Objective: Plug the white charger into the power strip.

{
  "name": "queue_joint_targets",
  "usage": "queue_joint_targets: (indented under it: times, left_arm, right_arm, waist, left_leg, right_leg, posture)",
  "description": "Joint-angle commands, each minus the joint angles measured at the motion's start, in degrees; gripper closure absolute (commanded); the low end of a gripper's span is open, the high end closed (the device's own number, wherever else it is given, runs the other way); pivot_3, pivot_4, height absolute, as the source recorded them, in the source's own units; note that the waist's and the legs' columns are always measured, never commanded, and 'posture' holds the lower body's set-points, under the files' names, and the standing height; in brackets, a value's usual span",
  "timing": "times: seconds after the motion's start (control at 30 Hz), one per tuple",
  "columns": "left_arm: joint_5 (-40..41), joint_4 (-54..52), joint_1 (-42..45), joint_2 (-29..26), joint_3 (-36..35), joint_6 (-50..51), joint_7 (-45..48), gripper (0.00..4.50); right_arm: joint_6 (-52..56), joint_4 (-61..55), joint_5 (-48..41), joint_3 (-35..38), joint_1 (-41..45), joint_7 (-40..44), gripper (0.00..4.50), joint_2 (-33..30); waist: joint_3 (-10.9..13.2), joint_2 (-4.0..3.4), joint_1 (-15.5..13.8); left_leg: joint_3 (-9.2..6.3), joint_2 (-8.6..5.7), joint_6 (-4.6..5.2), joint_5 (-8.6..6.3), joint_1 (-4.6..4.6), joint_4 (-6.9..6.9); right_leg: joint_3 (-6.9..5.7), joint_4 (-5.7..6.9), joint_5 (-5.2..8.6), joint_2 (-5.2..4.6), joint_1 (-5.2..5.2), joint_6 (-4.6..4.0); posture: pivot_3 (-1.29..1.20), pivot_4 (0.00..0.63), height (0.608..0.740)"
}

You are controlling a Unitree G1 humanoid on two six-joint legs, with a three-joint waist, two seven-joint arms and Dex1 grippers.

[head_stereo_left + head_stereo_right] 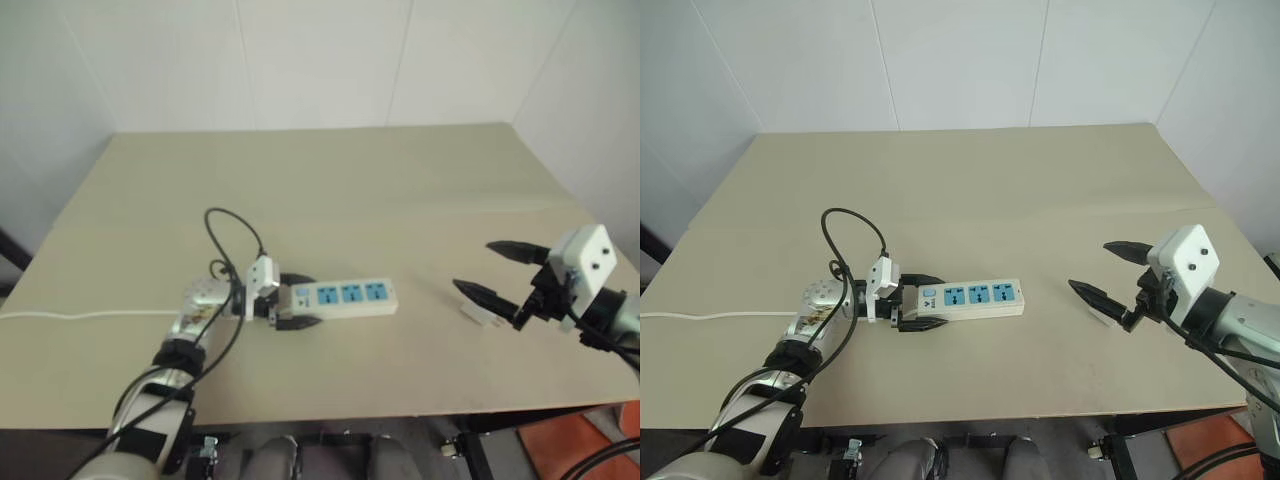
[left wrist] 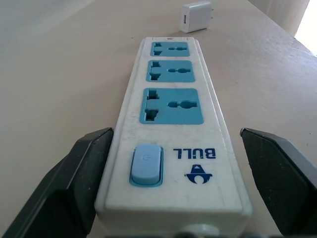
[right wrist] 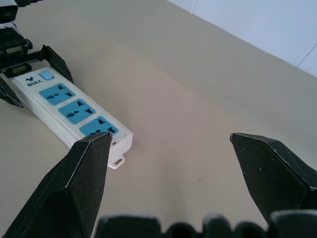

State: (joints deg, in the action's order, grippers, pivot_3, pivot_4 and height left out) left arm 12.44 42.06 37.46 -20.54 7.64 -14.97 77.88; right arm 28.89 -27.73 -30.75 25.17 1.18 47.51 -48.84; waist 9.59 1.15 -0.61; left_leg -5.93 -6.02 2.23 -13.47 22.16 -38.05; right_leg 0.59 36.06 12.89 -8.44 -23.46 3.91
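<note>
The power strip (image 1: 345, 297) lies flat on the tan table (image 1: 350, 180), its three blue sockets facing up. My left gripper (image 1: 288, 304) is open and straddles the strip's switch end, one finger (image 2: 74, 183) close against its side, the other finger (image 2: 282, 178) standing apart. The white charger (image 1: 478, 313) lies on the table to the right of the strip; it also shows beyond the strip's far end (image 2: 196, 10) in the left wrist view. My right gripper (image 1: 490, 268) hovers open just above the charger, holding nothing.
The strip's thin white cord (image 1: 80, 315) runs off toward the table's left edge. A black cable (image 1: 230, 225) loops up from my left wrist. The table's front edge is close below both arms. White walls stand behind the far edge.
</note>
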Motion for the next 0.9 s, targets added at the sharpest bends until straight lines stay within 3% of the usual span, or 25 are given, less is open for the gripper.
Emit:
queue_joint_targets:
  times: [0.03,0.33,0.43,0.5,0.53,0.9]
  left_arm:
    - [-0.7,1.5,0.4,0.2,-0.4,-2.2,0.3,0.02]
    - [-2.9,6.8,0.5,0.2,-0.4,-5.6,-1.0,0.02]
    - [-3.7,8.9,0.4,-0.1,-0.1,-7.4,-0.8,0.56]
    - [-3.7,9.5,0.3,-0.1,-0.2,-8.0,-0.5,1.15]
    - [-3.6,9.6,0.3,0.1,-0.2,-8.3,-0.5,1.21]
    - [-1.0,1.6,0.1,3.4,1.1,-4.9,3.6,1.2]
  right_arm:
    - [-0.2,-1.8,-1.6,2.3,0.2,-0.2,0.0,-0.5]
    - [0.0,-1.7,-2.6,2.4,0.6,0.1,0.0,-1.5]
    - [-0.1,-1.5,-2.7,1.9,1.4,0.2,0.0,-1.8]
    - [-0.2,-1.4,-2.7,1.7,1.6,0.3,0.0,-2.0]
    - [-0.3,-1.3,-2.7,1.6,1.6,0.4,0.0,-2.1]
    - [2.8,6.7,-3.2,-1.6,10.3,2.6,0.0,-5.3]
  waist:
    - [0.0,0.0,0.0]
    - [-0.1,-0.01,0.1]
    - [-0.2,-0.03,0.2]
    - [-0.3,-0.02,0.2]
    - [-0.3,-0.01,0.3]
    - [-0.4,-0.02,0.2]
  left_leg:
    - [0.0,0.0,0.0,0.0,0.0,0.0]
    - [0.0,0.01,0.02,-0.01,-0.23,0.0]
    - [0.0,0.02,0.02,-0.02,-0.33,0.0]
    - [0.0,0.03,0.02,-0.02,-0.37,0.0]
    - [0.01,0.03,0.02,-0.02,-0.38,0.0]
    - [0.01,0.0,0.07,-0.04,-0.24,0.0]
  right_leg:
    - [0.0,0.0,0.0,0.0,0.01,0.0]
    - [0.0,-0.01,0.01,0.0,0.23,0.02]
    - [0.0,0.0,0.01,0.0,0.31,0.02]
    - [0.0,0.0,0.02,0.01,0.34,0.03]
    - [0.0,0.0,0.02,0.01,0.34,0.03]
    - [0.0,-0.06,0.02,0.0,0.27,0.05]
  posture:
    - [0.0,0.15,0.74]
    - [0.0,0.15,0.74]
    - [0.0,0.15,0.74]
    - [0.0,0.15,0.74]
    - [0.0,0.15,0.74]
    - [0.0,0.15,0.74]
